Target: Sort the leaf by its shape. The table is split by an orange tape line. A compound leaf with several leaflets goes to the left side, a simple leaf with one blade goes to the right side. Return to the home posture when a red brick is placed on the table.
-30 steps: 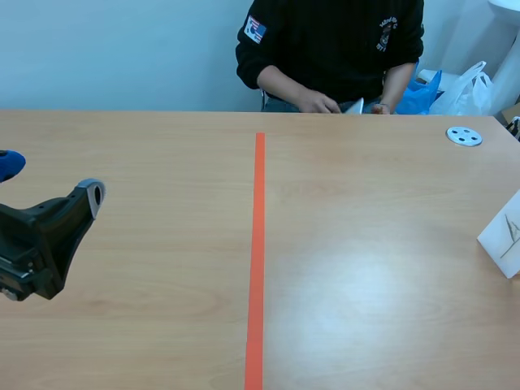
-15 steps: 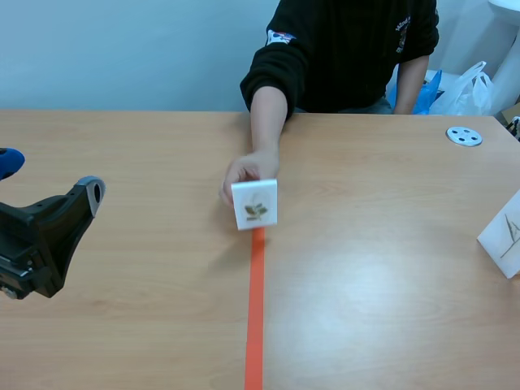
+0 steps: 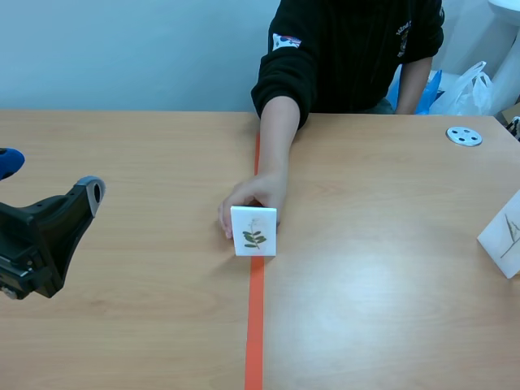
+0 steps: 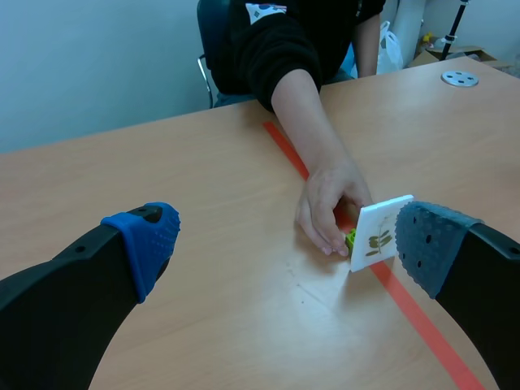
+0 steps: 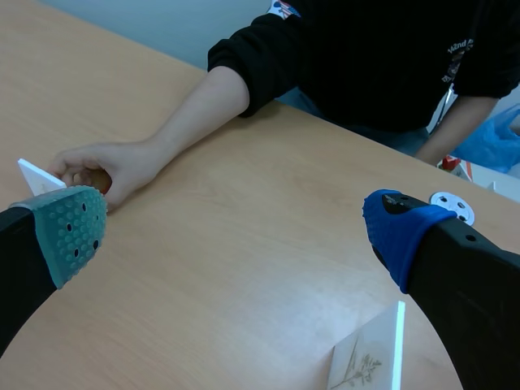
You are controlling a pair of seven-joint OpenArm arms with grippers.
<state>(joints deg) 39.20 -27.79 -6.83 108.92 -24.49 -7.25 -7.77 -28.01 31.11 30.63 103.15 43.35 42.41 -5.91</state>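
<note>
Scene view, near left: the left gripper [image 3: 49, 179] is seen with its fingers spread wide and nothing between them, well apart from the card.
Right gripper [image 5: 236, 231]: shown only in its own wrist view, with the pads spread and nothing held.
Tape line [image 3: 255, 325]: the table [image 3: 146, 325] is split by it from near to far.
Leaf card [image 3: 253, 231]: stood upright on the tape line at mid-table. A sprig that appears to have several leaflets is printed on it, so the left side is judged to be its place.
Handling: the card is judged light, stiff, thin and easily toppled. A pinch across its two faces near the top edge is advised.
Green piece [image 4: 351, 238]: seen at the card's foot, perhaps a stand.
Hand [image 3: 250, 197]: a person's hand is laid against the card's back, so the approach is blocked by it.
Second card [image 3: 504, 236]: set at the right edge, well apart.
White disc [image 3: 464, 136]: far right, out of the way.
</note>
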